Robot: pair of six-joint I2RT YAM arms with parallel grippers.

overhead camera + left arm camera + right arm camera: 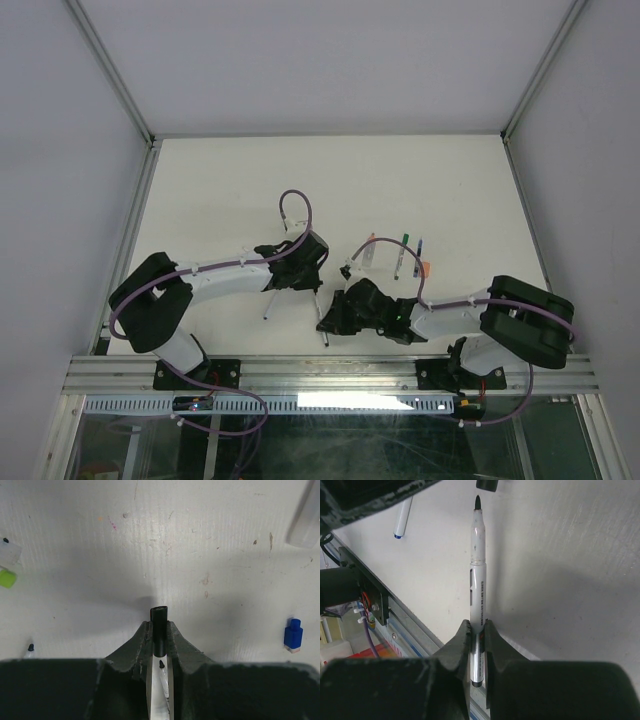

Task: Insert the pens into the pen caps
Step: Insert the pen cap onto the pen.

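My left gripper (159, 625) is shut on a black pen cap (159, 622) that pokes out beyond its fingertips. Just behind the cap, between the fingers, shows the black tip of a white pen (161, 664). That pen (478, 575) is clamped by its rear end in my right gripper (477, 626), which is shut on it. Its tip points at the black cap (487, 484), a short gap away. In the top view the two grippers (305, 272) (332, 318) meet near the table's middle front. A green cap (7, 577) and a blue cap (293, 634) lie on the table.
Three pens (400, 255) lie side by side at the centre right, with an orange cap (425, 268) beside them. Another pen (270, 304) lies under the left arm. A blue-tipped pen (402, 516) lies close to the metal front rail (415, 625).
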